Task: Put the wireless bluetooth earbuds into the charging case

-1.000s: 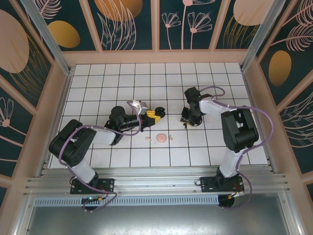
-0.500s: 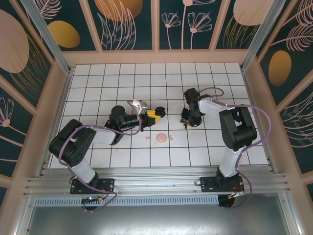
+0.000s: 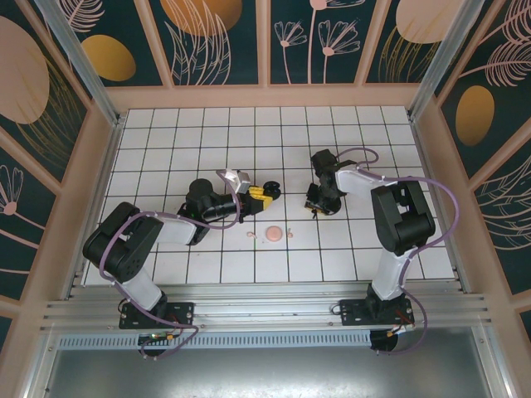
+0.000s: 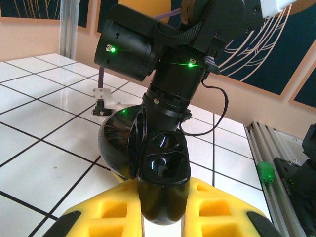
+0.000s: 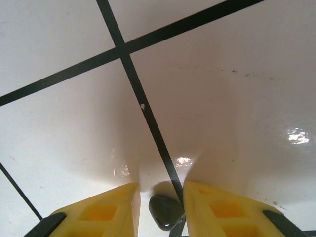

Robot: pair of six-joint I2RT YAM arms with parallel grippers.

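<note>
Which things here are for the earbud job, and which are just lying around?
In the job now: black charging case in the left gripper; black earbud at the right gripper.
Lying around, waiting: pink round case; pink earbuds beside it.

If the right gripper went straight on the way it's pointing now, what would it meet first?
Most likely the small black earbud lying between the right gripper's fingers, on a grid line. The white tiled table is right beneath it, though depth is unclear.
</note>
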